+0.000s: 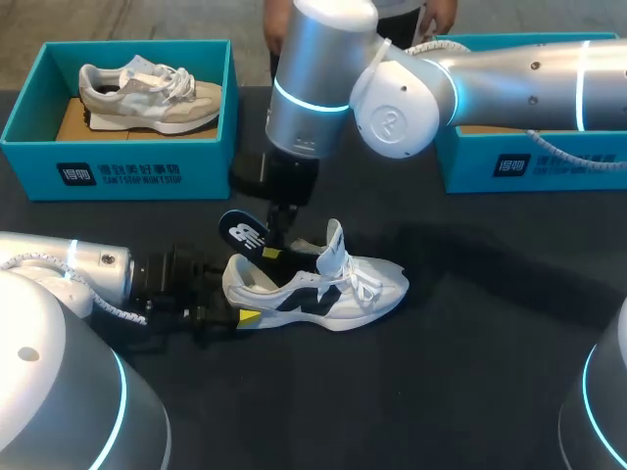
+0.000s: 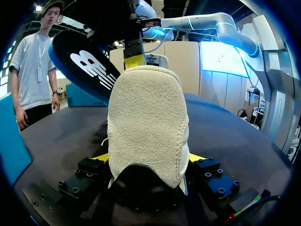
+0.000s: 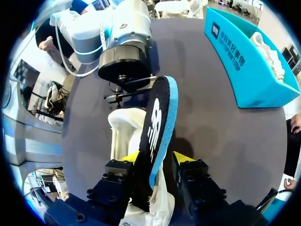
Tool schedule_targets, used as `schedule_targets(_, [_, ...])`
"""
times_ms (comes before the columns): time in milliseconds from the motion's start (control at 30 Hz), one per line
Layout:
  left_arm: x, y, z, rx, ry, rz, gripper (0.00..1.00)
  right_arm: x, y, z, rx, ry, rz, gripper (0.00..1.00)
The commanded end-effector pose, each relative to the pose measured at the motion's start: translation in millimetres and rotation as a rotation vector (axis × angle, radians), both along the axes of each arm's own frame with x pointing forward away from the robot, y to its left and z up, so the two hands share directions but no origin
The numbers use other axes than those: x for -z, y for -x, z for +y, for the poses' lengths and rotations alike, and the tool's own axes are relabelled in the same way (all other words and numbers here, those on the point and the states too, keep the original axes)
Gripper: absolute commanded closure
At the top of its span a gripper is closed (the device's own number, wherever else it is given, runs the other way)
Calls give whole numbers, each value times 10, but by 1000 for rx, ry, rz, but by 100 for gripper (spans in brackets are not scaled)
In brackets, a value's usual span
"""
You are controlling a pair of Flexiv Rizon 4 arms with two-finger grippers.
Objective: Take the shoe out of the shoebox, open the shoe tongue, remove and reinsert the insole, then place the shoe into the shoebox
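Near the middle of the black table (image 1: 490,382) sat the white sneaker with black side panels (image 1: 328,289), its heel pinched between the left gripper's (image 1: 238,305) yellow-tipped fingers. Over its opening, the right gripper (image 1: 276,248) clamped the dark, blue-edged insole (image 1: 238,233). At the far left corner stood a teal cardboard shoebox (image 1: 118,168) holding a beige sneaker (image 1: 147,98). A second teal shoebox (image 1: 534,168) stood at the far right.

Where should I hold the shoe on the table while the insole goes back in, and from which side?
Grip the heel of the shoe, from behind at table level, as the left gripper does. It is narrow and upright, and that leaves the opening free for the insole in the right gripper.
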State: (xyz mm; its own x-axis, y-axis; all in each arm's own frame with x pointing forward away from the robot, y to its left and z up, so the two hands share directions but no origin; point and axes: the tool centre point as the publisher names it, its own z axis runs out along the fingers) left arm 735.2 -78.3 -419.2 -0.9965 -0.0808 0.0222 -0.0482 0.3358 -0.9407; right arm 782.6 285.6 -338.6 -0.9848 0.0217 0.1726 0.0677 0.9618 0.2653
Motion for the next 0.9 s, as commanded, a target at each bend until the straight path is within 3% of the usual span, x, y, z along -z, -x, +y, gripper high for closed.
schedule_targets(33, [23, -9, 11, 1, -1, 1, 100, 45, -16, 6, 2, 3, 8, 79])
schedule_targets(167, [23, -9, 11, 1, -1, 1, 100, 36, -19, 4, -8, 11, 12, 100])
schedule_targets(433, [23, -9, 11, 1, -1, 1, 100, -117, -33, 12, -31, 17, 20, 100])
schedule_targets(900, [23, -9, 11, 1, -1, 1, 100, -615, -83, 68, -63, -4, -48, 100])
